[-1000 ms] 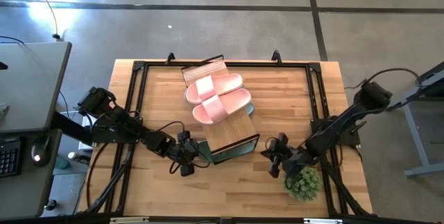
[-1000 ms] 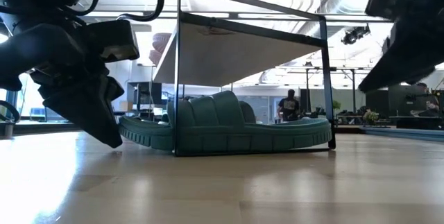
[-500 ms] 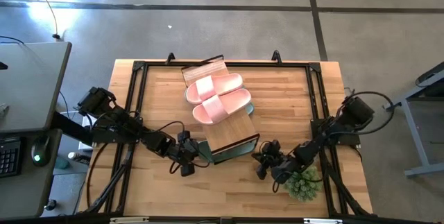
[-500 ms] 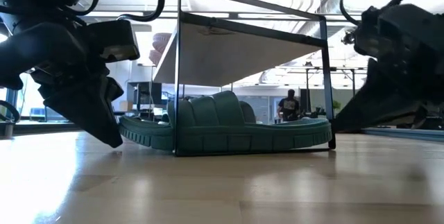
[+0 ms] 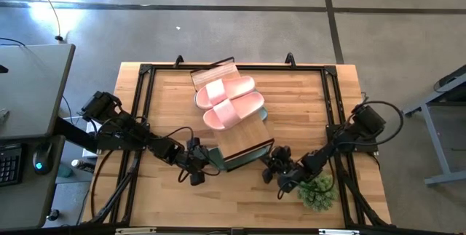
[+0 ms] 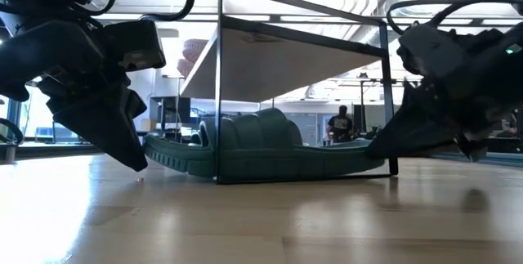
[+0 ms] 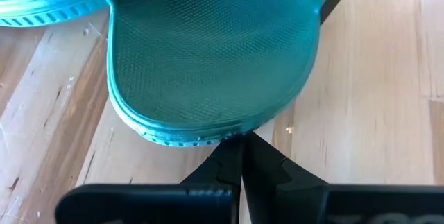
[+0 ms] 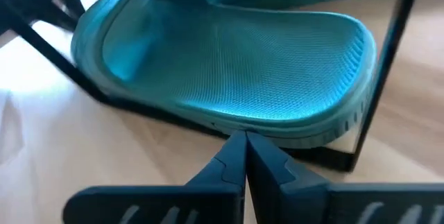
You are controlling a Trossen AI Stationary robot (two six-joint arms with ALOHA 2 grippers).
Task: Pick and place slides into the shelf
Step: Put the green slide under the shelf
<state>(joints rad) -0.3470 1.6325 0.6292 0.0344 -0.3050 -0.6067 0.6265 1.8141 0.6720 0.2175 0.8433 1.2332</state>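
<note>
The shelf (image 5: 244, 134) stands slantwise mid-table with two pink slides (image 5: 227, 102) lying on its wood top. Under it, at its near end, a green slide (image 6: 278, 145) rests sole-down on the table between the black legs; a second green slide (image 7: 41, 9) lies beside it. My left gripper (image 5: 204, 162) is shut at this slide's left end, and my right gripper (image 5: 266, 166) is shut at its right end. Both come in low, slanting down. My left gripper touches the rounded end rim of the green slide's sole (image 7: 222, 135) with its shut fingertips, coming from the table's left and slanting down. The slide lies flat on the table. My right gripper sets its shut fingertips against the rim of the slide's other end (image 8: 250, 128), just above the shelf's lower frame bar (image 8: 326, 156). It comes from the table's right, slanting down.
A small potted plant (image 5: 318, 191) stands close behind my right gripper near the table's front right. A black frame (image 5: 142, 118) runs round the tabletop's edges. Bare wood lies in front of the shelf.
My right gripper has come down and toward the table's left, rolling and tipping lower, until its shut tips meet the green slide's right end. In the low view the shelf's near left leg has shifted slightly toward the right.
</note>
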